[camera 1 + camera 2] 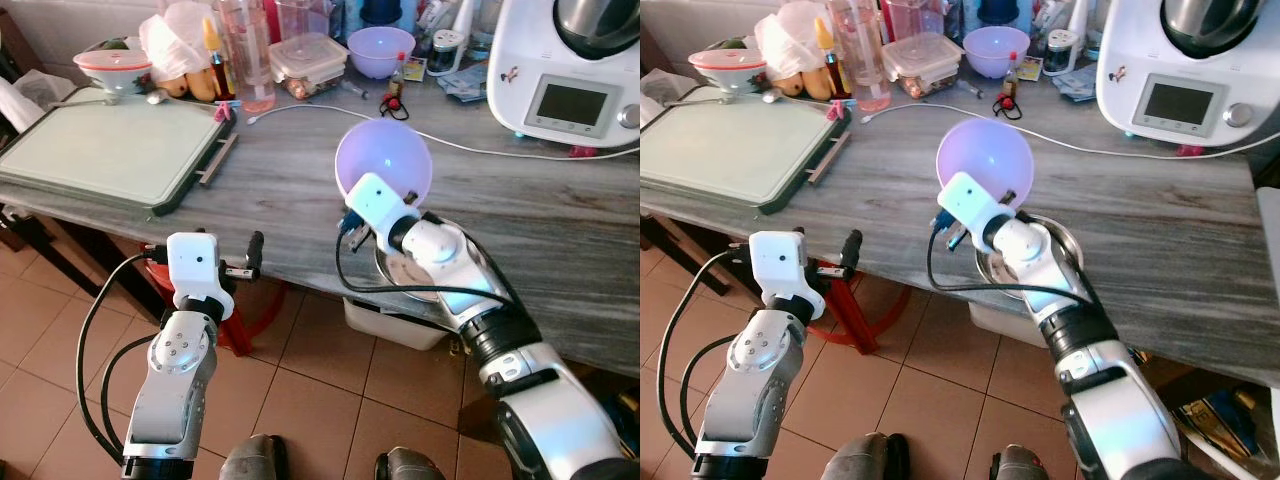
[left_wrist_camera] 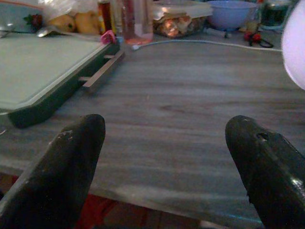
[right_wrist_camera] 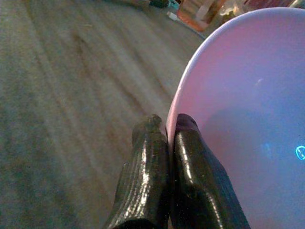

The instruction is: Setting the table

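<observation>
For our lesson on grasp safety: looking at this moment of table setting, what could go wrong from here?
1. The right end effector pinches only the thin rim of the lilac plastic bowl, held tilted; it could slip and drop.
2. A white cable crosses the grey wood-grain tabletop nearby; the bowl could land on it and sit unevenly.

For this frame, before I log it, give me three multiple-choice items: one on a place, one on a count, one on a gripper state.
1. Where is the green cutting board?
A. on the robot's left of the table
B. beside the white kitchen machine
C. on the floor

2. How many purple bowls are in view?
A. one
B. two
C. four

3. How is the right gripper?
A. open over the table
B. shut on a spoon
C. shut on the held purple bowl

Answers: 1 A, the board lies at the left end of the wooden table. 2 B, the held one and the far purple bowl at the back. 3 C, the right wrist view shows both fingers pinching its rim.
</observation>
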Controlling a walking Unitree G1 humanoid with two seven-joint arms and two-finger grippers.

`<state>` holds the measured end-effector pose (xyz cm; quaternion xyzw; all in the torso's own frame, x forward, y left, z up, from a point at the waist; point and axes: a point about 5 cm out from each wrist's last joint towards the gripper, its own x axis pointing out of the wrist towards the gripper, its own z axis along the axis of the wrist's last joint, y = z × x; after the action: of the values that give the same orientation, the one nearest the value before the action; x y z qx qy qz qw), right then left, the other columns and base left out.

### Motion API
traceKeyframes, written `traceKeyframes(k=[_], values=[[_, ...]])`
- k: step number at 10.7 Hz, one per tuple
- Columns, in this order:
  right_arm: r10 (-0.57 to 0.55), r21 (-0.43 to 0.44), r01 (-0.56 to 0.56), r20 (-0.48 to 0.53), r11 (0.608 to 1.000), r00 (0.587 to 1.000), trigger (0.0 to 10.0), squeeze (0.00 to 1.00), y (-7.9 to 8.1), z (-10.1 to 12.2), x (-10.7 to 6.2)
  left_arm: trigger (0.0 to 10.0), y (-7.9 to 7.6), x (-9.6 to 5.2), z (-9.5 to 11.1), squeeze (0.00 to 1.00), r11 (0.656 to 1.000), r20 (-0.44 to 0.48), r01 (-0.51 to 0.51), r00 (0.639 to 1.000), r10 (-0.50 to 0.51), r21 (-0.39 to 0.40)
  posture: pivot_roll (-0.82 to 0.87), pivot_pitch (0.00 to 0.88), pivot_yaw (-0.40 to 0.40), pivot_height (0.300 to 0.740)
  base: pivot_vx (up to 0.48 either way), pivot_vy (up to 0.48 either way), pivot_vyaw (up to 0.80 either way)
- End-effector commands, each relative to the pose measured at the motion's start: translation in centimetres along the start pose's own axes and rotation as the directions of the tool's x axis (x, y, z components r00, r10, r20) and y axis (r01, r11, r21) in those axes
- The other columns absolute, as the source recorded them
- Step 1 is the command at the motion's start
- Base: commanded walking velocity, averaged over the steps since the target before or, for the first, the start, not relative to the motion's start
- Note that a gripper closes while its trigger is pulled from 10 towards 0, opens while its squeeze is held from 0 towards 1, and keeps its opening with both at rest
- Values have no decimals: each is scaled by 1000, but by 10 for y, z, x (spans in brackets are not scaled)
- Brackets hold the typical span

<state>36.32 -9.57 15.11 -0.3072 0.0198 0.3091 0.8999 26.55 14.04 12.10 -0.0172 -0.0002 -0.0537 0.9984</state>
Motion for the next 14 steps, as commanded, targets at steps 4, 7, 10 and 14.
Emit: traceKeyframes(k=[4,7,10,14], values=[[-23,-2,23,23,1000,999,10000,973,-14,13,7,10000,4,-3,1,0,1000,-11,-8,1000,8,7,42,136,87,740,0,0,0],[20,-11,-20,-24,1000,1000,10000,1000,-14,9,6,10000,4,-3,0,0,1000,-19,-11,1000,11,5,40,133,83,740,0,0,0],[15,-23,-16,-60,1000,998,10000,1000,-21,3,1,10000,2,0,-1,0,1000,-21,-2,1000,2,1,29,126,86,740,0,0,0],[109,-2,-109,-37,994,993,10000,635,-26,23,-14,10000,2,1,-2,0,1000,-25,-4,1000,4,-5,17,112,78,740,0,0,0]])
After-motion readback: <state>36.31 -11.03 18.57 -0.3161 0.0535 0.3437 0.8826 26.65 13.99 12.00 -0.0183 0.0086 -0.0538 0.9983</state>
